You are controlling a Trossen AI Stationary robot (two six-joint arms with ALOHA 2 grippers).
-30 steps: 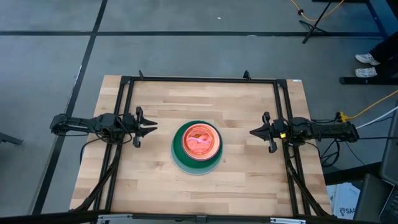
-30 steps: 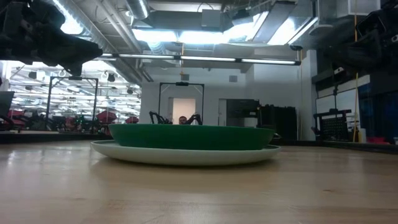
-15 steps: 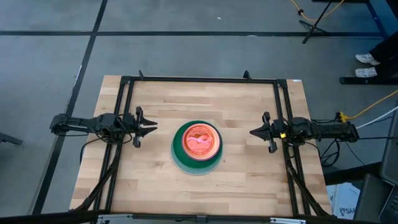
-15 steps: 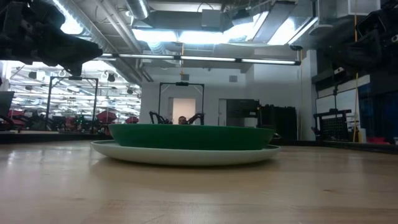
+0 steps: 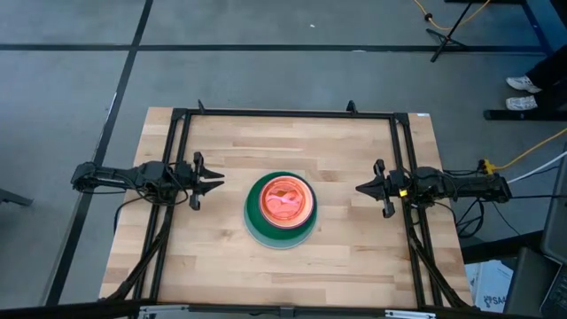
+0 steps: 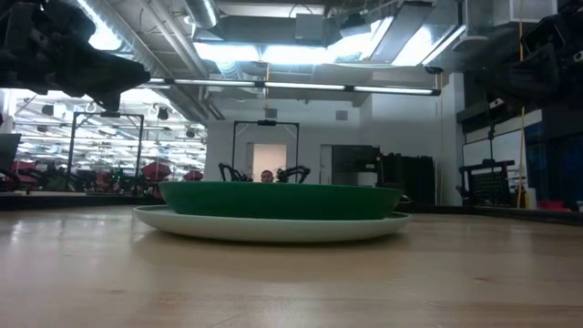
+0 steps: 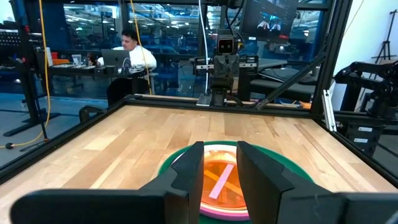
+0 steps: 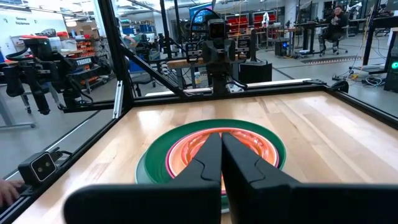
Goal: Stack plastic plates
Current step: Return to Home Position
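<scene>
The plates (image 5: 281,209) lie in one stack at the middle of the counter (image 5: 292,142), with the widest plate (image 6: 273,225) flat on the wood, the next plate (image 6: 282,199) inside it and the smaller ones nested on top. The left hand (image 5: 215,182) hangs above the counter's left side and the right hand (image 5: 361,188) above its right side. Both face inward, well apart from the stack that lies between them.

We read no text, label, brand or number anywhere; monitor (image 7: 273,17) and wall sign (image 8: 15,20) too small to read.
</scene>
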